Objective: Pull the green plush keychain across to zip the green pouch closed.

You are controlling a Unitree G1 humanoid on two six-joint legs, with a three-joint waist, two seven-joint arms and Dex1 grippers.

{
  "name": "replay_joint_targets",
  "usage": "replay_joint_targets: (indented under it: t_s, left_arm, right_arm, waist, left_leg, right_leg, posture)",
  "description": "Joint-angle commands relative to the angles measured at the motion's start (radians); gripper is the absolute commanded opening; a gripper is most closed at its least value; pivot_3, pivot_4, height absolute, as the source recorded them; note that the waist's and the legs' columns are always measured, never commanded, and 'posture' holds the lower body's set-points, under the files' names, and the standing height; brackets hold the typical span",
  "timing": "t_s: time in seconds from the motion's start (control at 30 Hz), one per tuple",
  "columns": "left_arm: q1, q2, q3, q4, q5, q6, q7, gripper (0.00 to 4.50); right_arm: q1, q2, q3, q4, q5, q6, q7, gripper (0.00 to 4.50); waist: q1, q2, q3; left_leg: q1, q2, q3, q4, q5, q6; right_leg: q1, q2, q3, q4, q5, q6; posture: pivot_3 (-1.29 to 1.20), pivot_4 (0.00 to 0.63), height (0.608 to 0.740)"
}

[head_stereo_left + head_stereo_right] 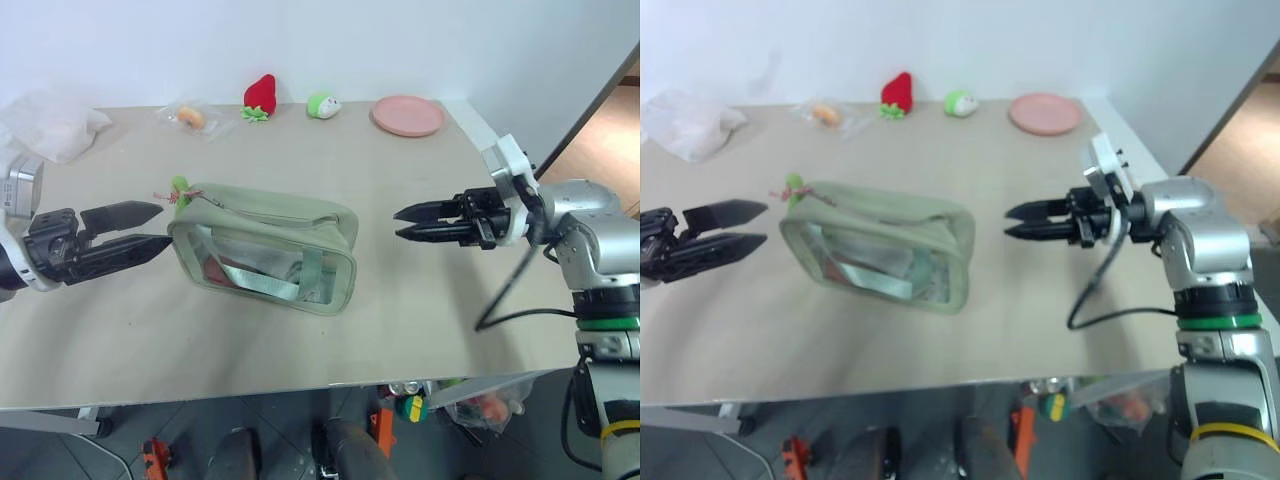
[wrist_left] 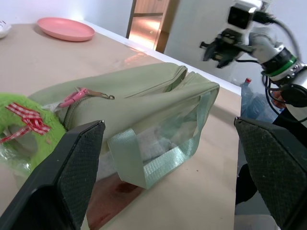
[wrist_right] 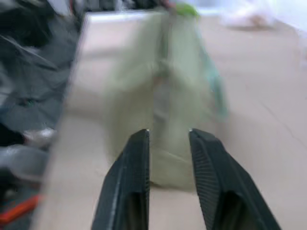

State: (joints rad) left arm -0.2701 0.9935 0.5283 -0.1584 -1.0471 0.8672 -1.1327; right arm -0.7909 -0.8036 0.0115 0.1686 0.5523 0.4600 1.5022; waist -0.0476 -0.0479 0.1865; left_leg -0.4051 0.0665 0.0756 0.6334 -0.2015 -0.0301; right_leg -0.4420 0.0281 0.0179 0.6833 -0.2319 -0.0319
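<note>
Head views: your green pouch [image 1: 268, 247] lies mid-desk [image 1: 430, 330], green plush keychain [image 1: 179, 190] at its left end, so the zip looks run across. Left gripper [image 1: 150, 227] waits beside it, jaws wide, empty.

Right wrist view: right gripper [image 3: 169, 139] jaws slightly parted, empty, apart from pouch.

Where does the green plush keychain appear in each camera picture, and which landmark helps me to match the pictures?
Left eye view: green plush keychain at the green pouch's left end, near the left gripper.
Right eye view: same end of the pouch.
Left wrist view: large, beside the near finger.
Right wrist view: small blur past the pouch's far end.
Shared landmark: the pouch.
</note>
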Motion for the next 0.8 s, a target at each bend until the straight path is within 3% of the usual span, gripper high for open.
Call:
replay_joint_targets:
  t_s: [0.03, 0.2, 0.3, 0.33, 0.37, 0.53, 0.8]
  left_arm:
    - [0.013, 0.012, 0.029, -0.007, 0.010, -0.031, -0.029, 4.50]
    - [0.007, -0.005, 0.012, -0.010, 0.015, -0.051, -0.035, 4.50]
    - [0.008, -0.024, 0.008, -0.026, 0.012, -0.061, -0.025, 4.50]
    - [0.011, -0.028, 0.008, -0.031, 0.012, -0.063, -0.023, 4.50]
    - [0.016, -0.031, 0.010, -0.035, 0.012, -0.064, -0.022, 4.50]
    - [0.035, -0.043, 0.022, -0.044, 0.008, -0.069, -0.021, 4.50]
    - [0.017, -0.057, -0.003, -0.030, 0.019, -0.086, -0.016, 4.50]
  right_arm:
    - [0.167, -0.022, -0.049, -0.390, 0.134, 0.177, -0.133, 1.23]
    - [0.194, 0.042, 0.002, -0.445, 0.046, 0.185, -0.321, 1.23]
    - [0.199, 0.040, 0.006, -0.456, 0.062, 0.225, -0.337, 1.98]
    - [0.208, 0.027, 0.001, -0.465, 0.072, 0.233, -0.329, 2.65]
    - [0.221, 0.004, -0.014, -0.466, 0.071, 0.232, -0.321, 2.78]
    - [0.257, -0.060, -0.070, -0.457, 0.075, 0.239, -0.322, 4.46]
    - [0.257, 0.013, -0.015, -0.514, 0.073, 0.242, -0.402, 4.46]
  waist:
    - [0.003, 0.000, 0.000]
    - [0.000, 0.000, 0.000]
    - [0.002, 0.000, 0.000]
    - [0.002, 0.000, 0.000]
    - [0.003, 0.000, 0.000]
    - [0.006, -0.001, 0.000]
    - [0.001, -0.001, -0.001]
  left_leg:
    - [0.000, 0.000, 0.000, 0.000, 0.000, 0.000]
    - [0.000, 0.000, 0.001, 0.001, 0.000, 0.000]
    - [0.000, -0.001, 0.001, 0.002, 0.000, 0.000]
    - [-0.001, -0.001, 0.001, 0.002, 0.000, 0.000]
    - [-0.001, -0.001, 0.001, 0.002, 0.000, 0.000]
    - [-0.003, -0.002, 0.000, 0.002, -0.002, 0.001]
    - [-0.001, -0.001, 0.000, 0.002, -0.002, 0.000]
  right_leg:
    - [0.000, 0.000, -0.001, 0.000, 0.000, 0.000]
    - [0.000, -0.001, 0.001, 0.000, 0.001, 0.001]
    - [0.000, -0.002, 0.001, 0.000, 0.002, 0.001]
    - [0.000, -0.002, 0.001, 0.000, 0.002, 0.001]
    - [0.000, -0.002, 0.001, 0.000, 0.001, 0.001]
    - [0.000, -0.004, 0.000, -0.001, -0.001, 0.003]
    - [0.000, 0.000, -0.001, -0.001, -0.001, 0.002]
  posture:
    - [0.00, 0.150, 0.740]
    - [0.00, 0.150, 0.740]
    - [0.00, 0.150, 0.740]
    - [0.00, 0.150, 0.740]
    - [0.00, 0.150, 0.740]
    - [0.00, 0.150, 0.740]
    - [0.00, 0.150, 0.740]
